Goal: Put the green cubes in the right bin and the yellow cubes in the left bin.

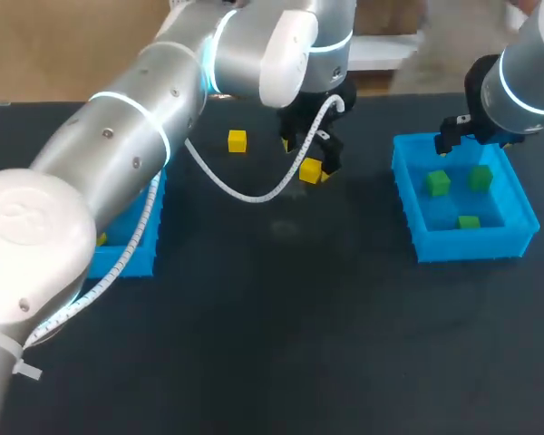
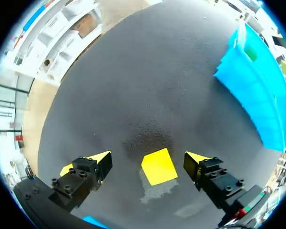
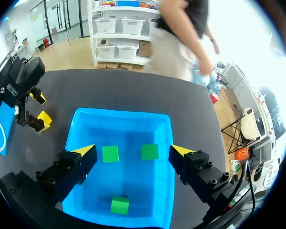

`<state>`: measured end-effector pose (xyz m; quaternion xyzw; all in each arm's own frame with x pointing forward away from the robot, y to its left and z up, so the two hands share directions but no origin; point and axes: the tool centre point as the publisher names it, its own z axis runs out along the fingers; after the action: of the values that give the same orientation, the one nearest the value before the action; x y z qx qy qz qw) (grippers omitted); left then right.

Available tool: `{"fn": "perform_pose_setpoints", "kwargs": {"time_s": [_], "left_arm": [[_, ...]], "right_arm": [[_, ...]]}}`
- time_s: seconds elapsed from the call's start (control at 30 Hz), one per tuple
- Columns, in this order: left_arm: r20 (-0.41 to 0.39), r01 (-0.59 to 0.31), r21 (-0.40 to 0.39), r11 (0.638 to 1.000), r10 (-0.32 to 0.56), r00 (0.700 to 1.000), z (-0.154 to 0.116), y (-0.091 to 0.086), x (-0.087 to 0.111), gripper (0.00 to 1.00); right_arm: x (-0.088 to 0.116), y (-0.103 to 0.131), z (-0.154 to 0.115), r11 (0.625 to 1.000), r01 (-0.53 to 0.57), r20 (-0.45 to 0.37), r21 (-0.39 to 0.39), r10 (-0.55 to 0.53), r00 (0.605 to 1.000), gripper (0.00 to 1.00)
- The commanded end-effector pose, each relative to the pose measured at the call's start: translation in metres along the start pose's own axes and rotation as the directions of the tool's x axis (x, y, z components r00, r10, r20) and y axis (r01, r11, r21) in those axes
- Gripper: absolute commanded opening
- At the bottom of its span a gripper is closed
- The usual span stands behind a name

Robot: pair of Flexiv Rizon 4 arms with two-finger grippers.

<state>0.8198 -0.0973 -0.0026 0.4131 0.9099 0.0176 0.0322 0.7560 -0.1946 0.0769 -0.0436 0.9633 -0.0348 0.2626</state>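
Hiding most of the left bin [image 1: 138, 259]: the left arm [image 1: 136, 127].

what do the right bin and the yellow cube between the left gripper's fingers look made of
Right bin: likely thin moulded plastic, its bright blue walls smooth and slightly glossy. Yellow cube: flat matte faces, crisp edges, even colour; painted wood or plastic, cannot tell which.

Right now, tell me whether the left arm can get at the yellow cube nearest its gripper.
Probably yes. The left gripper is open and straddles the yellow cube, which lies on the table with a gap at each finger; nothing stands between them.
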Motion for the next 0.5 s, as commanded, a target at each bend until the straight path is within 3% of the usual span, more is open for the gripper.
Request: {"fn": "perform_pose_setpoints", "kwargs": {"time_s": [0.03,0.07,0.1,0.13,0.17,0.2,0.33,0.5], "left_arm": [[-0.143,0.01,0.002,1.0,-0.009,0.99,0.0001,0.0014,-0.008,1.0],[-0.144,0.016,-0.002,1.0,-0.017,0.989,0.0001,0.0008,-0.0076,0.95],[-0.147,0.028,-0.003,1.0,-0.028,0.989,0.0,0.0004,-0.0072,0.81],[-0.151,0.031,-0.01,0.999,-0.032,0.988,-0.0002,-0.0001,-0.0067,0.37],[-0.156,0.038,-0.016,0.999,-0.04,0.987,0.0001,-0.0005,-0.0059,0.13],[-0.162,0.05,-0.018,0.999,-0.052,0.985,0.0004,-0.0006,-0.0052,0.0],[-0.19,0.094,-0.039,0.995,-0.1,0.977,0.002,0.0007,-0.0015,0.0],[-0.18,0.082,-0.011,0.997,-0.082,0.98,-0.0018,-0.0043,0.0002,0.0]], "right_arm": [[0.0013,-0.0001,-0.0004,1.0,-0.001,0.005,0.002,0.001,1.0,1.0],[0.0013,-0.0001,-0.0004,1.0,-0.001,0.005,0.002,0.001,1.0,1.0],[0.0013,-0.0001,-0.0004,1.0,-0.001,0.005,0.002,0.001,1.0,1.0],[0.0013,-0.0001,-0.0004,1.0,-0.001,0.005,0.002,0.001,1.0,1.0],[0.0013,-0.0001,-0.0004,1.0,-0.001,0.005,0.002,0.001,1.0,1.0],[0.0013,-0.0001,-0.0004,1.0,-0.001,0.005,0.002,0.001,1.0,1.0],[0.0013,-0.0001,-0.0004,1.0,-0.001,0.005,0.002,0.001,1.0,1.0],[0.0013,-0.0001,-0.0004,1.0,-0.001,0.005,0.002,0.001,1.0,1.0]]}}
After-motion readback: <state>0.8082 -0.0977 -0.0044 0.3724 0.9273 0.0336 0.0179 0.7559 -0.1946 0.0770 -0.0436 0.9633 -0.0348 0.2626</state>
